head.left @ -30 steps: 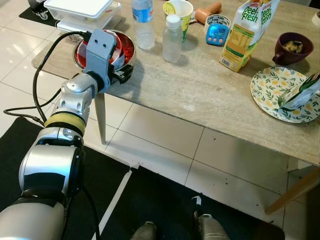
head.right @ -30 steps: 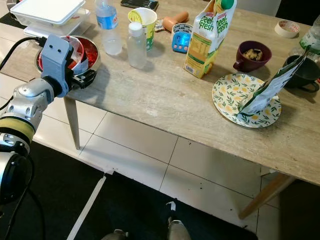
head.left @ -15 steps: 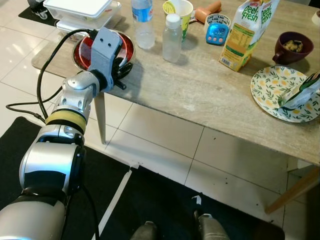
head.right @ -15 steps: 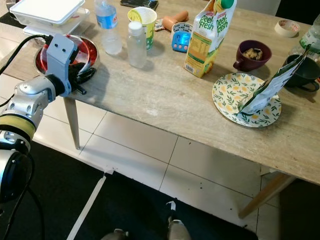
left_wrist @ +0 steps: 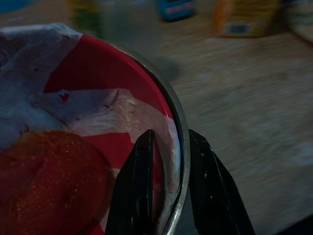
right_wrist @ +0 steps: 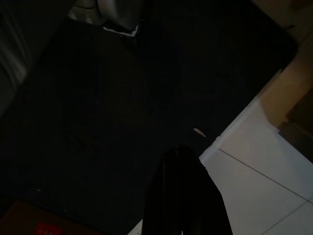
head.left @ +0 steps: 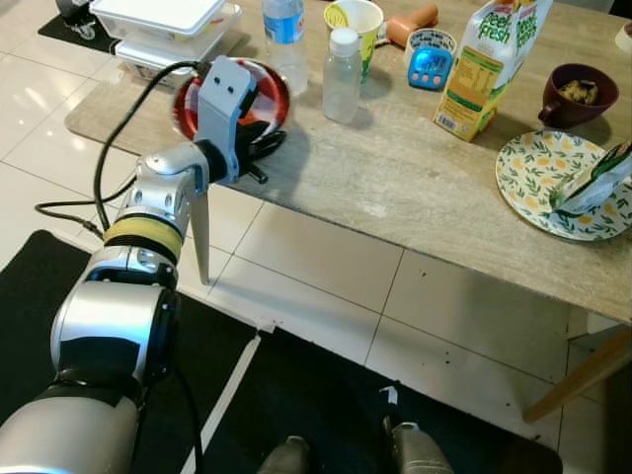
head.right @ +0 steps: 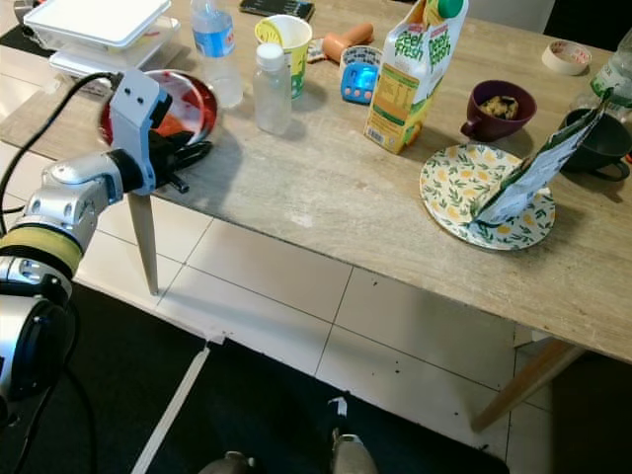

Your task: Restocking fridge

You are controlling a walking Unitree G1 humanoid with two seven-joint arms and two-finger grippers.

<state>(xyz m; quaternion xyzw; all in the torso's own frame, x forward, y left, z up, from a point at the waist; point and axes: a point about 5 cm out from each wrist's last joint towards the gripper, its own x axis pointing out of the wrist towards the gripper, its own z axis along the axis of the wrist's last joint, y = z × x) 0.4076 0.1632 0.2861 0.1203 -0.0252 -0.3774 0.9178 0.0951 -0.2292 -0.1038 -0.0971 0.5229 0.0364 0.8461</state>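
Note:
A metal bowl (head.left: 240, 91) with a red lining, crumpled clear wrap and a tomato (left_wrist: 49, 186) sits near the left corner of the stone table (head.left: 395, 188). My left gripper (head.left: 259, 150) is shut on the bowl's near rim (left_wrist: 178, 147), one black finger (left_wrist: 136, 196) inside and the other outside. The bowl looks tilted toward me. My right gripper (right_wrist: 183, 196) hangs idle over a dark mat, fingers together.
Behind the bowl stand a water bottle (head.left: 283, 39), a small clear bottle (head.left: 341, 79) and a yellow cup (head.left: 357, 25). White stacked containers (head.left: 163, 25) lie to the left. A juice carton (head.left: 489, 59), blue timer (head.left: 430, 61), maroon bowl (head.left: 578, 94) and patterned plate (head.left: 553, 183) stand further right.
My left gripper has closed on the bowl's rim and moved right along the table edge, taking the bowl with it toward the bottles.

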